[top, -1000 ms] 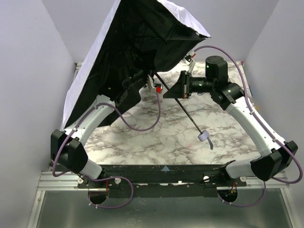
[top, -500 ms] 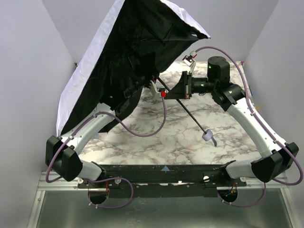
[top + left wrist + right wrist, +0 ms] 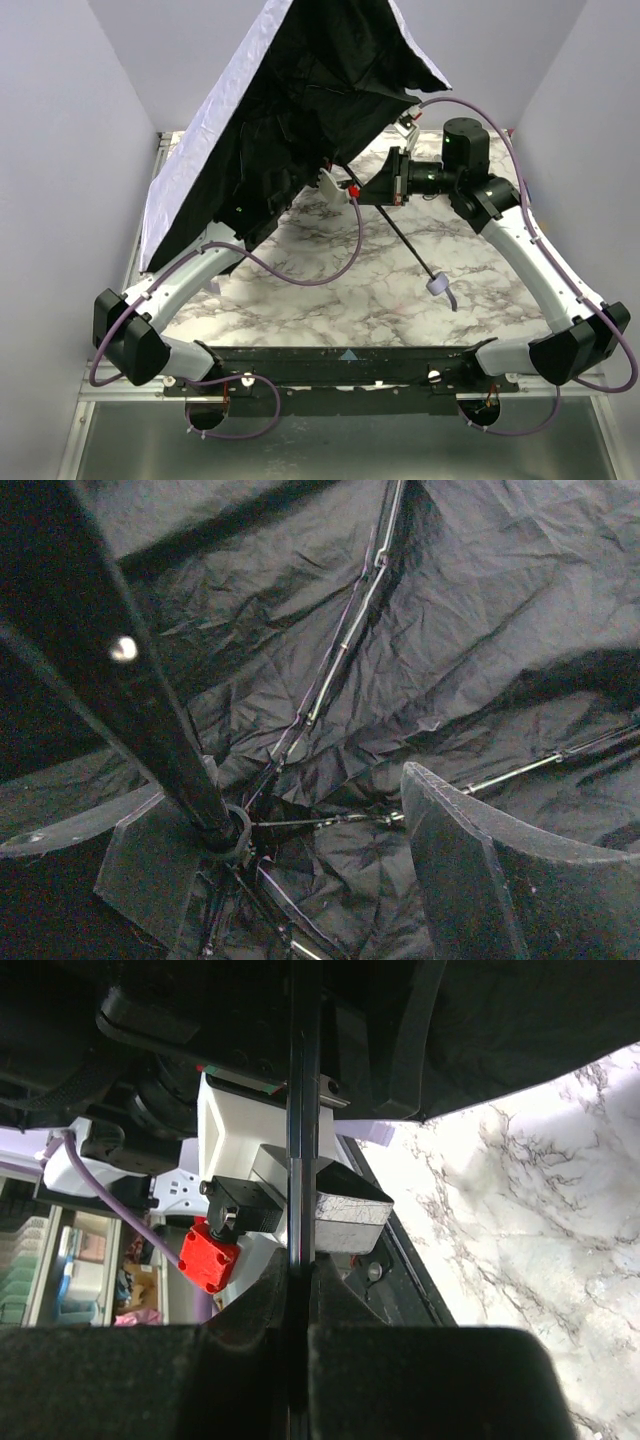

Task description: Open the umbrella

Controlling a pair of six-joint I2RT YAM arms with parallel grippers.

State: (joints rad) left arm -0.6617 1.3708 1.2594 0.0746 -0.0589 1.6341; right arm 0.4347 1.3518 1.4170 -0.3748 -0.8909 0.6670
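The umbrella (image 3: pixel 300 110) stands spread open and tilted over the left half of the table, pale fabric outside and black lining inside. Its thin black shaft (image 3: pixel 400 235) slants down to the small pale handle (image 3: pixel 437 286), which hangs above the marble. My right gripper (image 3: pixel 300 1280) is shut on the shaft (image 3: pixel 303 1110), seen from above as the right gripper (image 3: pixel 380 190). My left gripper (image 3: pixel 300 820) is under the canopy, open. The shaft (image 3: pixel 130 700) and its runner (image 3: pixel 225 830) sit close by the left finger (image 3: pixel 150 855); the right finger (image 3: pixel 460 850) is well apart.
The marble tabletop (image 3: pixel 330 290) lies below, with grey walls on both sides and behind. The canopy covers the left arm's gripper; the left wrist's white housing with a red block (image 3: pixel 210 1255) is just beyond my right fingers. Purple cables (image 3: pixel 320 275) loop off both arms.
The left gripper's jaws have spread apart under the canopy. The canopy has swung upward and steeper, and the shaft with the right gripper has shifted slightly right.
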